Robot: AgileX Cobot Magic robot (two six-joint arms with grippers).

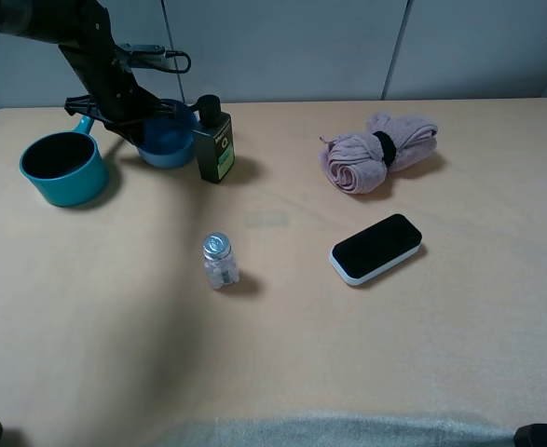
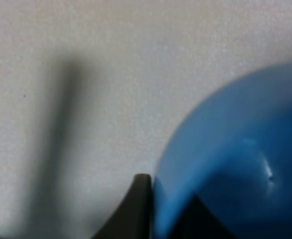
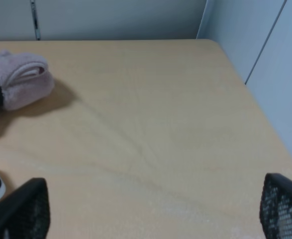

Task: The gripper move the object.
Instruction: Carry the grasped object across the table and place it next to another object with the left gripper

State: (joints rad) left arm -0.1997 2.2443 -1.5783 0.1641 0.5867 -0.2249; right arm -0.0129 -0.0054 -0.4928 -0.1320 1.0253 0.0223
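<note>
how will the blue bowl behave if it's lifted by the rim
The blue bowl looks like thin, stiff plastic, so probably light. Pinched at one rim edge by the left gripper, it may tilt. Its smooth, glossy wall could slip.

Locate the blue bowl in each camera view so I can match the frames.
Exterior high: the blue bowl is at upper left, between the teal pot and the dark bottle.
Left wrist: the blue bowl is close up and blurred, beside the fingers.
Right wrist: not in view.
Shared landmark: the left gripper at the bowl's rim, in exterior high and left wrist.
</note>
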